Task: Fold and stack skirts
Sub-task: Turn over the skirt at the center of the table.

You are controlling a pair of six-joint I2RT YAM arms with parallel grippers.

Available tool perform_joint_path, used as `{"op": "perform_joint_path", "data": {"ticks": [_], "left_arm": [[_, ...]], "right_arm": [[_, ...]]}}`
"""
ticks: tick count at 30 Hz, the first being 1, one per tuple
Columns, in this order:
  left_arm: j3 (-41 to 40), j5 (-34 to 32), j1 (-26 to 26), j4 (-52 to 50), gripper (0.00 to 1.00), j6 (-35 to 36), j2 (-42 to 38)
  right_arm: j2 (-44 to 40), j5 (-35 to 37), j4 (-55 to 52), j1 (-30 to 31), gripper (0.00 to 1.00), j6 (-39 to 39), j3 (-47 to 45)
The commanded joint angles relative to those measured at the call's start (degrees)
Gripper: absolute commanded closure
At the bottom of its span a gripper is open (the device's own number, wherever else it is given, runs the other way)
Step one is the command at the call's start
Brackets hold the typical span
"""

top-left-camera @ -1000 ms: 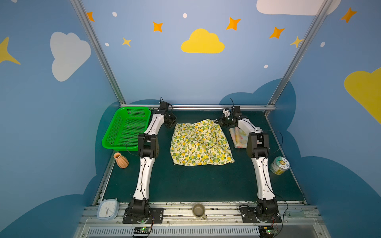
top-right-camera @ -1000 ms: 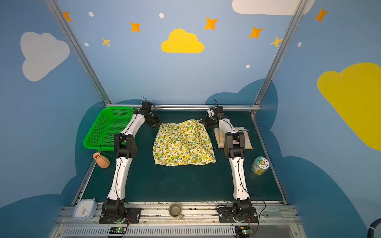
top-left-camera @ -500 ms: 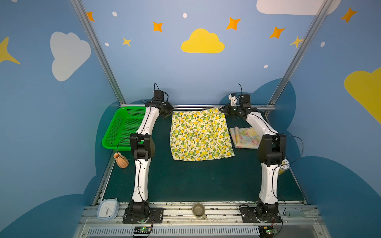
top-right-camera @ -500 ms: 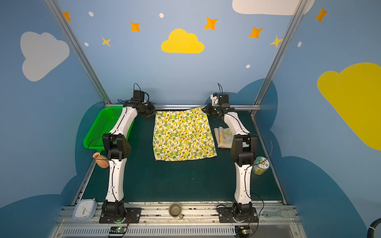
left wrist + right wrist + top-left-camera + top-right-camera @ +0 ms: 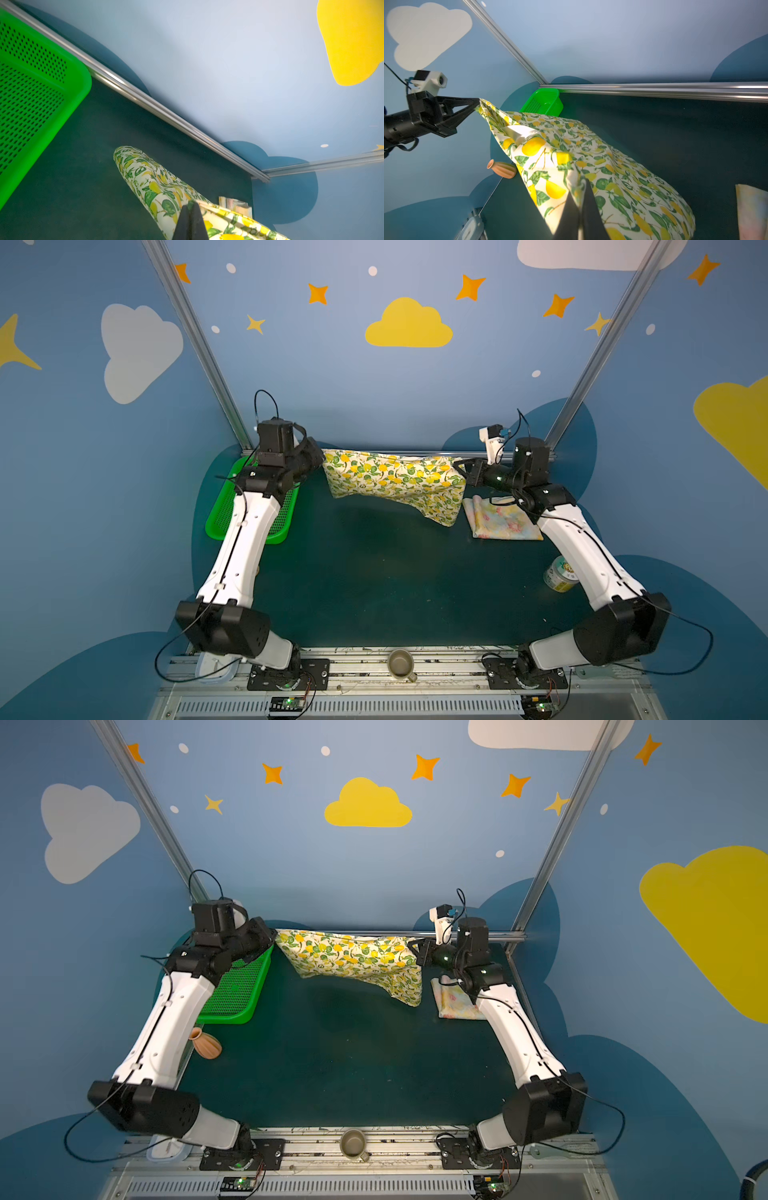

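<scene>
1. Lemon skirt (image 5: 395,483) hangs stretched between my two arms at the far side of the desk (image 5: 374,580), just in front of the back rail (image 5: 505,935). Its top edge is lifted off the dark surface.
2. My left tool (image 5: 319,459) is clamped tight on the top corner nearest the basket. The left wrist view shows its black tips pressed together with printed cloth pinched between them.
3. My right tool (image 5: 460,472) is closed the same way on the opposite top corner, with cloth bunched at its tips in the right wrist view.
4. The cloth sags in the middle and its lower corner on the right side droops lowest. I cannot tell whether that corner touches the desk.
5. Flowered skirt (image 5: 500,522) lies folded flat on the desk under my right arm, just beside the drooping corner, and neither tool touches it.
6. Green basket (image 5: 237,990) sits at the far left, partly under my left arm, and a clay vase (image 5: 206,1044) stands upright near its front edge.
7. A can (image 5: 561,574) stands beside my right arm, and a cup (image 5: 401,663) stands at the near edge between the arm bases.
</scene>
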Motion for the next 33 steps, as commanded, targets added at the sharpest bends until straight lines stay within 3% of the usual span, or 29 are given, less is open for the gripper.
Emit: {"op": "perform_joint_path", "data": {"ticks": [1, 5, 10, 19, 24, 28, 31, 33], "left_arm": [[-4.4, -5.4, 2.5, 3.9, 0.96, 0.2, -3.2], [-3.8, -4.2, 2.6, 2.7, 0.96, 0.6, -2.7], [2.1, -3.6, 2.7, 2.8, 0.96, 2.1, 3.6], [25.1, -0.4, 2.8, -0.7, 0.96, 3.2, 23.0], [37.7, 3.3, 2.5, -5.0, 0.96, 4.2, 29.0], [31.1, 3.5, 1.2, -2.7, 0.96, 5.5, 25.1], [13.6, 1.8, -0.4, 4.8, 0.96, 5.2, 17.5], [-2.3, 0.3, -1.3, 13.0, 0.96, 3.3, 11.2]], "right_arm": [[-3.3, 0.1, -2.4, -0.9, 1.00, -1.6, -0.6], [-2.5, 0.5, -3.9, -1.3, 1.00, -1.4, -0.2], [4.7, 2.3, -4.6, -1.9, 1.00, -2.5, 4.9], [19.3, 8.2, -4.1, -2.7, 1.00, -6.6, 20.2], [19.3, 9.7, -2.8, -2.7, 1.00, -8.3, 22.4], [15.6, 11.0, -1.2, -0.6, 1.00, -12.1, 15.8], [12.5, 14.0, 1.1, 1.7, 1.00, -14.2, 5.9], [10.3, 15.2, 4.0, 3.4, 1.00, -13.8, -2.7]]}}
